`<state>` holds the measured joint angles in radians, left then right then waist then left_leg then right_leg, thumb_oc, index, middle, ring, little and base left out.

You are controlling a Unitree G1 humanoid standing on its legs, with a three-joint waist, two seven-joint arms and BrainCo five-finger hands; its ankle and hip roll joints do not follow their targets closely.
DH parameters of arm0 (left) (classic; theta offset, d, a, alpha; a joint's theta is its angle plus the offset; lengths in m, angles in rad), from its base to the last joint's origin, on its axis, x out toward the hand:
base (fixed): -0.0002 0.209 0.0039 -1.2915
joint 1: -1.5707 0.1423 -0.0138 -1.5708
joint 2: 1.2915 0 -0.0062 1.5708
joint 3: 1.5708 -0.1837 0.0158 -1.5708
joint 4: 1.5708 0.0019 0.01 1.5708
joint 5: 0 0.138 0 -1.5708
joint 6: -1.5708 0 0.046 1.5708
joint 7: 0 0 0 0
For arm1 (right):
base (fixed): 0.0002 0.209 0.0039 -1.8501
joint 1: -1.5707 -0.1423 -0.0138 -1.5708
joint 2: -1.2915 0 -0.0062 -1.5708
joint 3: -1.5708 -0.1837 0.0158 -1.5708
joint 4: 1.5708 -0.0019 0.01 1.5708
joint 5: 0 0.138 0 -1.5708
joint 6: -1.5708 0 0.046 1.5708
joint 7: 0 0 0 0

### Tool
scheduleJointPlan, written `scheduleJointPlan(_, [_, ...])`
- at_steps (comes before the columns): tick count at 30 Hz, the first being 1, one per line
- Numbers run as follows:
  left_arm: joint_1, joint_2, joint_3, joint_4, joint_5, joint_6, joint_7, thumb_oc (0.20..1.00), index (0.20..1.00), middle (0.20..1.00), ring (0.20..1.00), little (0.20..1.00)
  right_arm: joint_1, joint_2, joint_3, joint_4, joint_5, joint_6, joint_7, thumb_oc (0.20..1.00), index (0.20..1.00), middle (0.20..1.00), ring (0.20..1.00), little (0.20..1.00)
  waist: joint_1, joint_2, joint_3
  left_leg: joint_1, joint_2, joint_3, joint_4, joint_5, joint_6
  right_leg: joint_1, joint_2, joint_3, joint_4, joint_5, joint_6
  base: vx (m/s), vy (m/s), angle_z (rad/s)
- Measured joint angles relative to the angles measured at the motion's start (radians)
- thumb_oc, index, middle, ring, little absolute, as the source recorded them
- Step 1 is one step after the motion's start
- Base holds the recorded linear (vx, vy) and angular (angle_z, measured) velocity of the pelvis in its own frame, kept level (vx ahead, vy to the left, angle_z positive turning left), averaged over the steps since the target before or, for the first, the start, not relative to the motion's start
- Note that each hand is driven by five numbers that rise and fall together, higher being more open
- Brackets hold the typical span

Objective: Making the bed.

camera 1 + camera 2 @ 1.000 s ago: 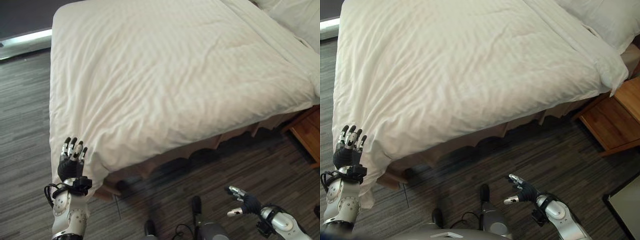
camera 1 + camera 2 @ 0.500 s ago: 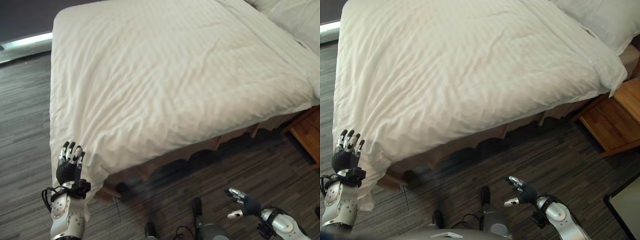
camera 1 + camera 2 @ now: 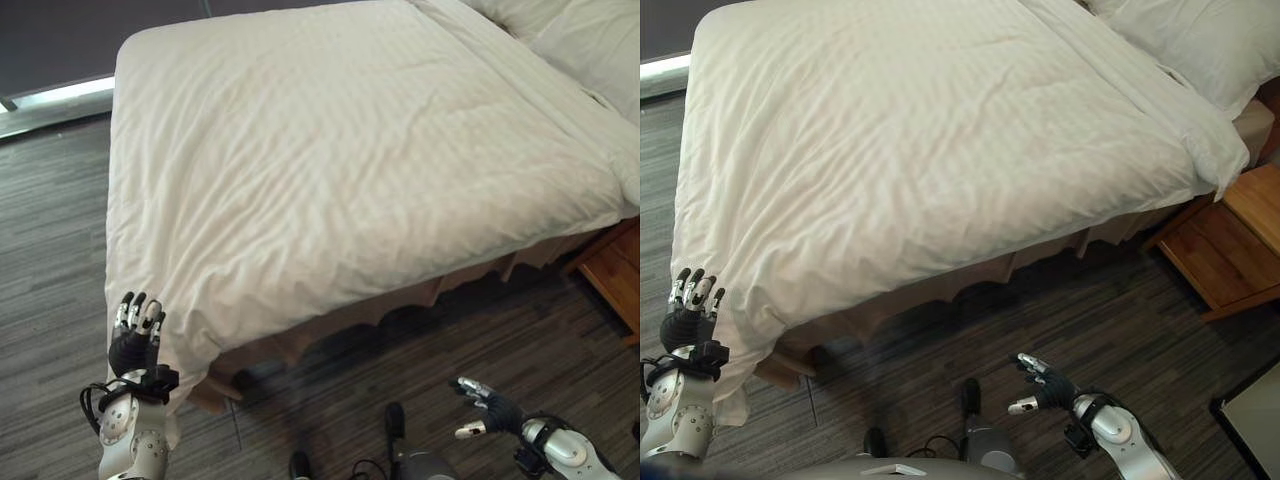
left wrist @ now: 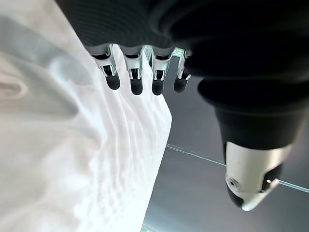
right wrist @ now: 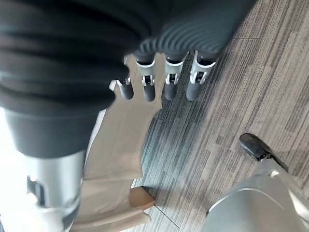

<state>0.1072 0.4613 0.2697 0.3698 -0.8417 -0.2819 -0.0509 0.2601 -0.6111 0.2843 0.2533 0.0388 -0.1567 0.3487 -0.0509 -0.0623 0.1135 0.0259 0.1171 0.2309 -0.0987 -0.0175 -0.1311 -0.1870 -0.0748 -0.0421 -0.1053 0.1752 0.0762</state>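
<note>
Dark striped floor (image 3: 60,250) surrounds the bed; left hand (image 3: 134,345), fingers straight and empty, should pinch the duvet (image 3: 330,170) corner beside it; right hand (image 3: 488,408) hangs relaxed, empty.

The white striped duvet (image 3: 340,170) hides the mattress. The white pillows (image 3: 1180,40) at far right and the brown wooden nightstand (image 3: 1230,240) run past the picture's edge.
</note>
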Motion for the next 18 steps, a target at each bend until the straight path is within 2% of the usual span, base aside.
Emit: scheduleJointPlan(18, [0.004, 0.000, 0.013, 0.001, 0.000, 0.000, 0.002, 1.000, 1.000, 1.000, 1.000, 1.000, 0.000, 0.000, 0.000, 0.004, -0.001, 0.000, 0.000, 1.000, 1.000, 1.000, 1.000, 1.000, 0.000, 0.001, 0.000, 0.000, 0.000, 0.000, 0.000, 0.000, 0.000, 0.000, 0.000, 0.000, 0.000, 0.000, 0.000, 0.00, 0.000, 0.00])
